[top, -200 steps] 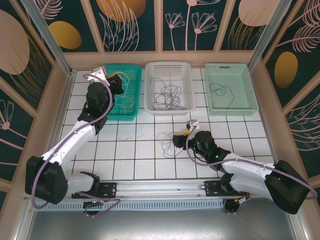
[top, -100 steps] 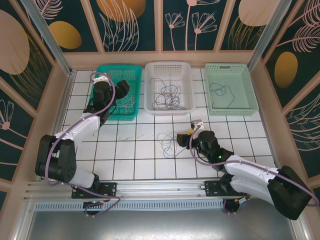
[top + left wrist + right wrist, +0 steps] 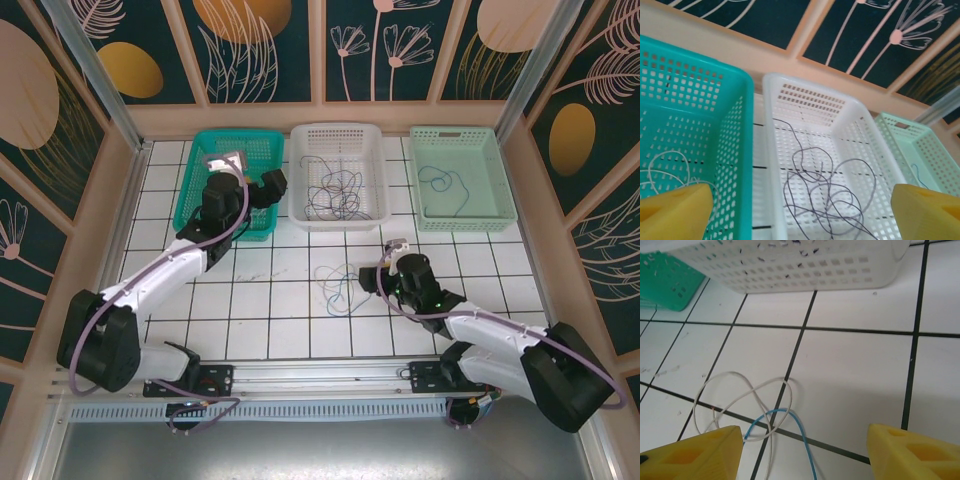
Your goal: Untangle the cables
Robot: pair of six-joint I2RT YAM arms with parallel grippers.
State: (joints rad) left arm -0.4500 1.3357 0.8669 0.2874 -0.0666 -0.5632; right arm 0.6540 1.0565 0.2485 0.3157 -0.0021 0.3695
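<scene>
From above, the left gripper [image 3: 270, 184] hangs over the right side of the teal basket [image 3: 200, 150]. The right gripper [image 3: 366, 278] is low over the table [image 3: 270, 325], just beside the loose cables [image 3: 335, 285]. The white basket [image 3: 335, 131] holds a dark tangle [image 3: 335, 190], and the pale green basket [image 3: 460, 134] holds one dark wire [image 3: 440, 180].

In the left wrist view, the left gripper [image 3: 800, 212] has its jaws spread wide and empty. A pale wire [image 3: 665, 165] lies in the teal basket [image 3: 700, 100].

In the right wrist view, the right gripper [image 3: 805, 450] also has its jaws spread, with nothing between them. A white wire [image 3: 735, 382] and a blue wire [image 3: 792, 417] cross each other on the tiles. I think it is best to pinch one strand only, away from the crossing, and to lift it slowly so that the other wire slides off.
</scene>
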